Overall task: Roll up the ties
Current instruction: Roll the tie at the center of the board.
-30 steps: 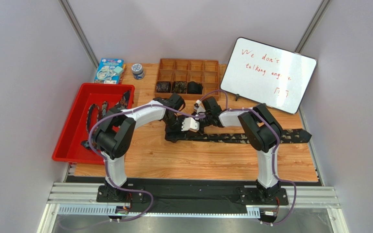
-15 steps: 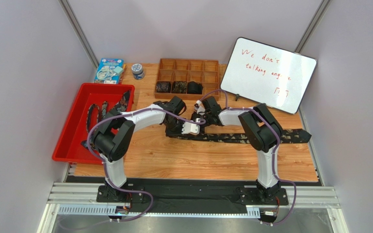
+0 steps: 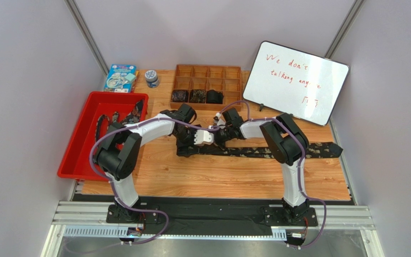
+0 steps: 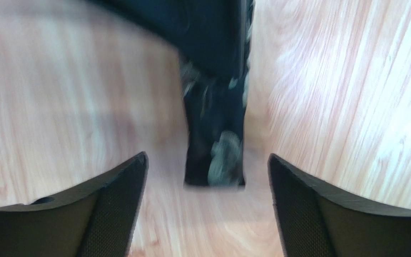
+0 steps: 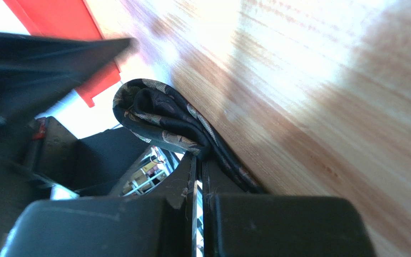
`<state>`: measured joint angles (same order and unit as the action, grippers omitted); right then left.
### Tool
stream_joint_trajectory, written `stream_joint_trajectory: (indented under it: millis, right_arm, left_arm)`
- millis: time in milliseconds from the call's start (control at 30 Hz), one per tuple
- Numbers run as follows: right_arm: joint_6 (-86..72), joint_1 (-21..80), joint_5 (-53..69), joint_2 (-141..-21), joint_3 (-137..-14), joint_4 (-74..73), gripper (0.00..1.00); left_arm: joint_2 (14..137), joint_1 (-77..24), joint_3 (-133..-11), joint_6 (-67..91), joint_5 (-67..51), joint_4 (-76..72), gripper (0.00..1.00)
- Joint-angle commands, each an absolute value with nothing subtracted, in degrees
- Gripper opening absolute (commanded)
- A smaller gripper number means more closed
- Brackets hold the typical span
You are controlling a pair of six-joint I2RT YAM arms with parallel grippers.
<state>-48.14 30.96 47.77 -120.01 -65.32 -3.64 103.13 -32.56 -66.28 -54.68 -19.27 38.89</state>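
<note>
One long dark tie with pale floral speckles lies flat across the wooden table. Its narrow end sits on the wood between my left gripper's open fingers, untouched. In the top view the left gripper hovers over the tie's left end. My right gripper is just to its right, shut on a folded loop of the tie and pinching the fabric at its tips. Three coiled ties sit in the wooden organizer's front row.
A red tray at the left holds more loose ties. The wooden compartment organizer stands at the back. A whiteboard leans at the back right. A blue box and a small jar stand at the back left.
The left gripper has shifted a little to the left along the table. The right gripper stays shut on the tie.
</note>
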Motion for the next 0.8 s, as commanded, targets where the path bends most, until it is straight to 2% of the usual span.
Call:
stream_joint_trajectory:
  millis: [0, 100, 233, 300, 367, 400, 433, 500, 567, 600, 767]
  right_arm:
    - [-47.37, 30.41, 44.83, -122.87, -65.66, -3.61, 0.0]
    - [-47.37, 30.23, 45.35, -123.31, -65.39, -3.25, 0.0]
    - [-46.23, 30.32, 45.97, -123.84, -65.65, -3.77, 0.0]
    - [-45.0, 30.32, 46.4, -124.28, -66.18, -4.57, 0.0]
    - [-44.3, 30.5, 46.67, -125.06, -66.97, -5.36, 0.0]
    - [-43.95, 30.5, 46.76, -125.33, -66.97, -5.71, 0.0]
    - [-44.03, 30.67, 46.93, -125.42, -66.89, -5.19, 0.0]
    - [-44.03, 30.94, 47.28, -125.77, -66.18, -4.66, 0.0]
    - [-44.12, 31.29, 47.81, -125.95, -65.83, -4.31, 0.0]
    - [-43.86, 31.38, 48.07, -126.03, -65.57, -4.31, 0.0]
    - [-42.63, 31.73, 48.78, -125.16, -65.13, -4.83, 0.0]
  left_arm:
    - [95.29, -28.83, -66.19, -53.71, -26.79, 40.79, 1.0]
    - [86.43, -26.55, -62.33, -48.88, -29.34, 34.41, 1.0]
    - [82.71, -24.43, -59.16, -49.39, -36.11, 36.64, 0.99]
    - [83.75, -24.43, -58.71, -49.39, -36.48, 39.35, 0.99]
    - [86.99, -24.17, -63.34, -53.57, -33.68, 46.01, 0.99]
    - [91.71, -23.04, -65.81, -55.88, -38.27, 54.93, 0.99]
    - [93.32, -21.37, -69.57, -56.59, -39.36, 57.11, 0.99]
    - [90.91, -20.57, -68.22, -52.3, -39.29, 50.59, 0.99]
    - [85.55, -21.18, -60.67, -51.07, -37.8, 42.41, 0.99]
    - [79.95, -21.62, -58.03, -48.02, -35.36, 33.49, 0.99]
    - [67.34, -21.53, -50.28, -47.27, -36.46, 27.6, 1.0]
